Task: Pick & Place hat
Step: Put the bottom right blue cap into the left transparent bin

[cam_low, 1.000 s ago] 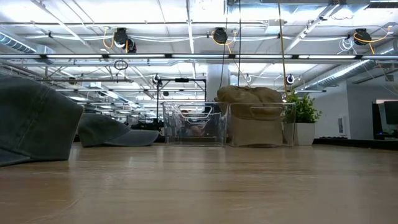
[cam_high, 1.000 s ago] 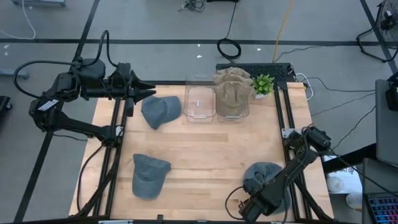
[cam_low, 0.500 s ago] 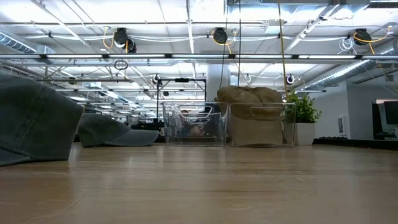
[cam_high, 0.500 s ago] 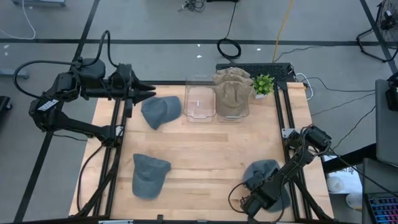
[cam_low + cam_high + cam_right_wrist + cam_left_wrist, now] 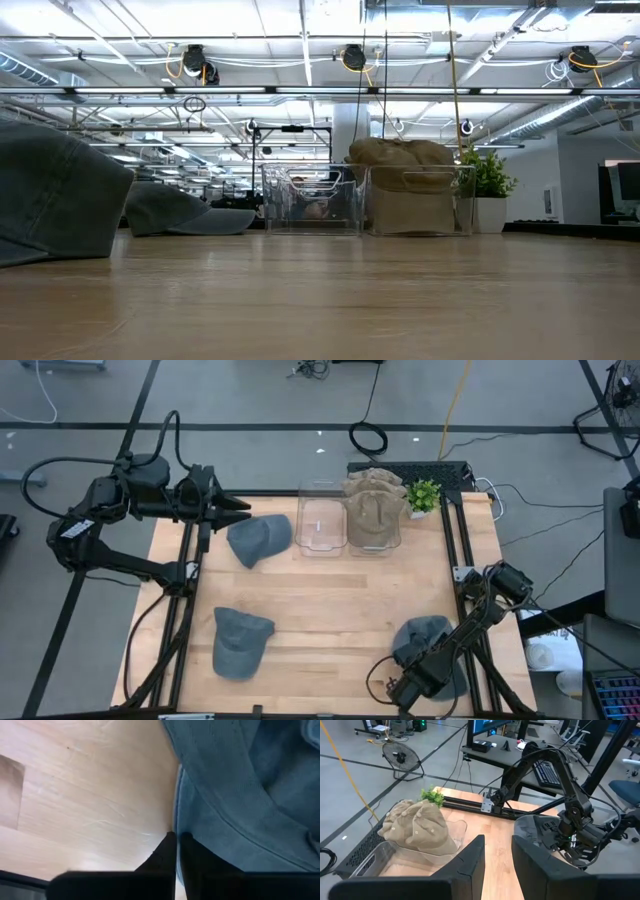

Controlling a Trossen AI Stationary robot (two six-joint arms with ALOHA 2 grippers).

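right gripper: low at the table's near right corner, fingers pressed together at the edge of a grey hat
right arm: folded low along right edge
left gripper: far left corner, level, fingers slightly apart, holding nothing
writing: none readable

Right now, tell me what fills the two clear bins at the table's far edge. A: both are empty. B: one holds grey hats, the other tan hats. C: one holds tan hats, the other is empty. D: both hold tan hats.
C: in the high view the tan hats pile in the clear bin nearest the plant, while the neighbouring bin shows only its bare bottom.
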